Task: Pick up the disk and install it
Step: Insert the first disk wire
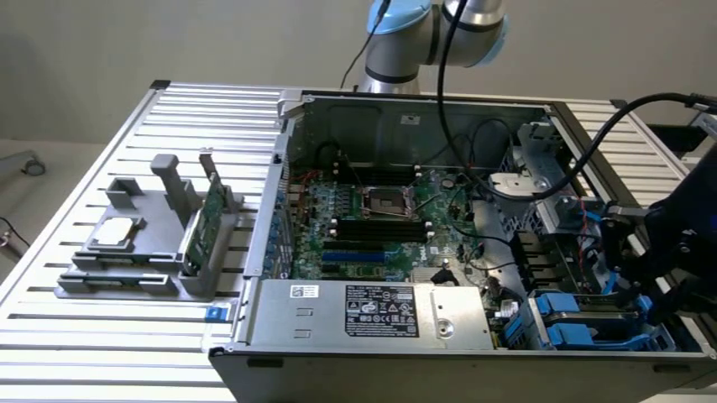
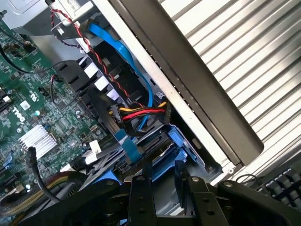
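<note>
While disk [image 2: 186, 146] sits inside case [image 1: 471, 363] at corner, gripper [image 2: 162, 181] straddles it; whether gripped, cannot tell.

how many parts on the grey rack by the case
2: a square silver chip lying flat at the exterior view's left, and a green circuit card standing on edge nearer the case.

DELL in white letters on the green motherboard [image 2: 61, 117], black label [image 1: 381, 309] on the power supply [image 1: 336, 315] with print too small to read; white barcode sticker [image 1: 304, 291] beside it likewise unreadable
</note>
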You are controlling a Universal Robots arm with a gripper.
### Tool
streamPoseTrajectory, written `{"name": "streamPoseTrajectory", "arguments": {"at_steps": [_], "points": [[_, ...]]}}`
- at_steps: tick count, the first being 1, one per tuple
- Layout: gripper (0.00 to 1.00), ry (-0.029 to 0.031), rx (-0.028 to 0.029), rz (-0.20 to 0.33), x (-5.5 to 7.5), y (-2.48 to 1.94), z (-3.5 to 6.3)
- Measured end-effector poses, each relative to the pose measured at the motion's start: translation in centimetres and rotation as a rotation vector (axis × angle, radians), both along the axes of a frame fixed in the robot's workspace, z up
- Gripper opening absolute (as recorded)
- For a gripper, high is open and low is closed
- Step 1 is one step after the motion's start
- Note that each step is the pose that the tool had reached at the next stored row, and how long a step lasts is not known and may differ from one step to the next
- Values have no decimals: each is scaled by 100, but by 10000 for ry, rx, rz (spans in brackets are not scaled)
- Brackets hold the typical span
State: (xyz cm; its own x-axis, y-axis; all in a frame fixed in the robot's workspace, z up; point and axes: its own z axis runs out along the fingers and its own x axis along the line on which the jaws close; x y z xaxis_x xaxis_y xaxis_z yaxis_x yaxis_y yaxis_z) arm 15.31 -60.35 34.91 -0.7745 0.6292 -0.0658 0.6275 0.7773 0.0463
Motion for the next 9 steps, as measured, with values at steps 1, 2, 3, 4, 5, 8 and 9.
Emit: {"name": "streamPoseTrajectory", "arguments": {"at_steps": [1, 2, 3, 4, 5, 8, 9], "points": [[33, 0, 0, -31, 0, 8, 1], [33, 0, -1, -60, 0, 17, 1], [33, 0, -1, -94, 0, 25, 1], [33, 0, -1, -137, 0, 33, 1], [33, 0, -2, -184, 0, 39, 1], [33, 0, -1, -331, 2, 60, 1], [33, 0, -1, -374, 3, 68, 1]]}}
